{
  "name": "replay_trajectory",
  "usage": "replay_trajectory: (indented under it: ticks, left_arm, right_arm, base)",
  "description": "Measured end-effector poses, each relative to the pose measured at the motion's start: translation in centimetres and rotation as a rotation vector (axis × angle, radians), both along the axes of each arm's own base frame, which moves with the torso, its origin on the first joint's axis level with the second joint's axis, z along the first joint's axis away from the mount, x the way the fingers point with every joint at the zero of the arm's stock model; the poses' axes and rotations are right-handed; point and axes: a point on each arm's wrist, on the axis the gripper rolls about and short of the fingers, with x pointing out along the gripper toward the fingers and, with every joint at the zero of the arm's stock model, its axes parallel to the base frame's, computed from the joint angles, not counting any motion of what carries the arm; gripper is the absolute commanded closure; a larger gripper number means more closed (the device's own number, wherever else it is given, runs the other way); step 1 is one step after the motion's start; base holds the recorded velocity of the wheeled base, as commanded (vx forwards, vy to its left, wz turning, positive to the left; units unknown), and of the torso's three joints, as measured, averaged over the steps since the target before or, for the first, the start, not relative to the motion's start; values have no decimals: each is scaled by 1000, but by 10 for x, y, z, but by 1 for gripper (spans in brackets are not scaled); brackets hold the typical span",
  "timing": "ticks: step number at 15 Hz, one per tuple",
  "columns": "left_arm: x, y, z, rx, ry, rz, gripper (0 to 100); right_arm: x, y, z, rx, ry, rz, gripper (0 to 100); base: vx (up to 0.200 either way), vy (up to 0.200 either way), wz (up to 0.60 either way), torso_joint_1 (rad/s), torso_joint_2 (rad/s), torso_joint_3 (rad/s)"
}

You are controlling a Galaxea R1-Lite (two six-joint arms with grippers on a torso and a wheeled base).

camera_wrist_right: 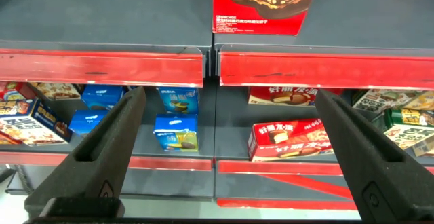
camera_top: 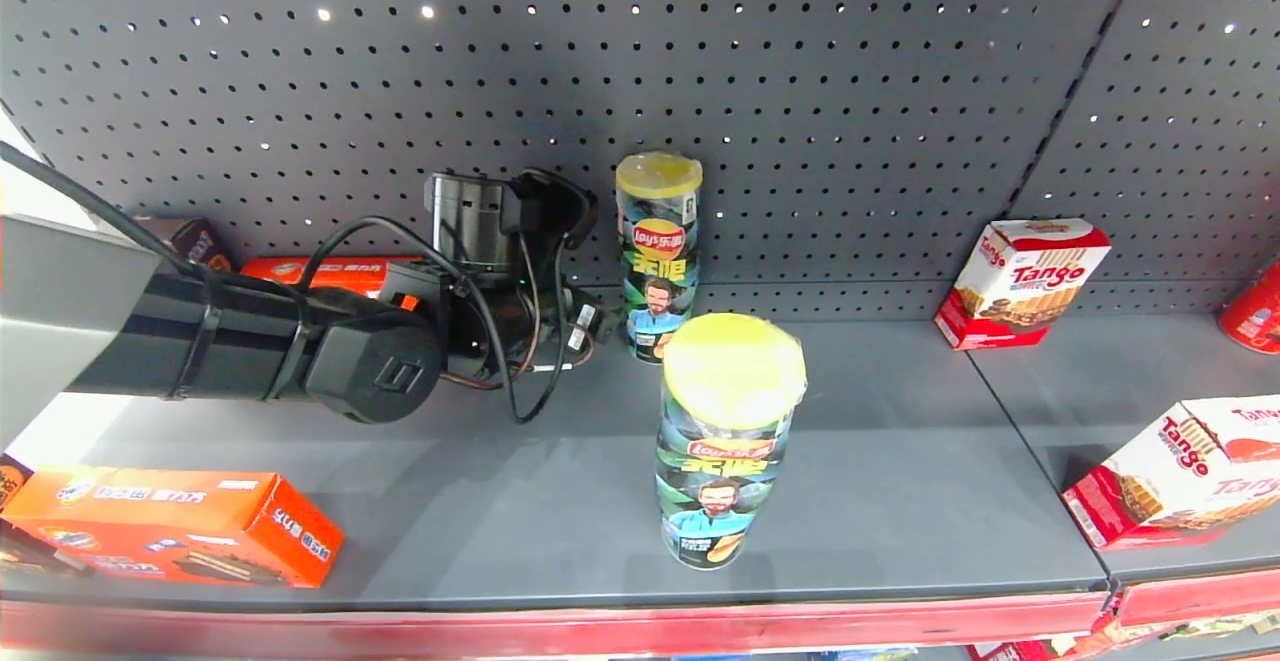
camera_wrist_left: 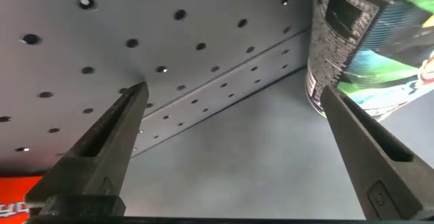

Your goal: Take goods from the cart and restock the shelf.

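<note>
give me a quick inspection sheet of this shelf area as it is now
surface: grey shelf with a red front rail
job's things: two chip cans, upright and apart; rear chip can by the back panel, front chip can nearer the edge
clutter: nothing seen
grippers: left gripper open, empty, beside the rear chip can; right gripper open, empty, facing a lower shelf
cables: black cables looped loosely around the left wrist, hanging low over the shelf
surroundings: pegboard behind; orange box front left; wafer boxes to the right; blue boxes on the lower shelf
</note>
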Motion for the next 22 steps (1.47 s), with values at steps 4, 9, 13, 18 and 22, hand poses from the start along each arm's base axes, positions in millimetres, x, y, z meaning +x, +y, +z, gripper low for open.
replay_trajectory:
  ticks: [4, 9, 13, 18, 22]
  left_arm:
    - [0, -7, -4, -16, 13, -10, 0]
    - [0, -13, -5, -17, 14, -22, 0]
    - [-3, -18, -5, -32, 17, -28, 0]
    - [-16, -12, 14, -46, 6, -16, 0]
    - [-51, 4, 50, -50, -40, 14, 0]
  right_arm:
    - [0, 0, 0, 0, 0, 0, 0]
    - [0, 0, 0, 0, 0, 0, 0]
    - [0, 0, 0, 0, 0, 0, 0]
    - [0, 0, 0, 0, 0, 0, 0]
    - [0, 0, 0, 0, 0, 0, 0]
  base:
    - [0, 0, 0, 0, 0, 0]
    - [0, 0, 0, 0, 0, 0]
    - [0, 0, 0, 0, 0, 0]
    - [0, 0, 0, 0, 0, 0]
    - [0, 0, 0, 0, 0, 0]
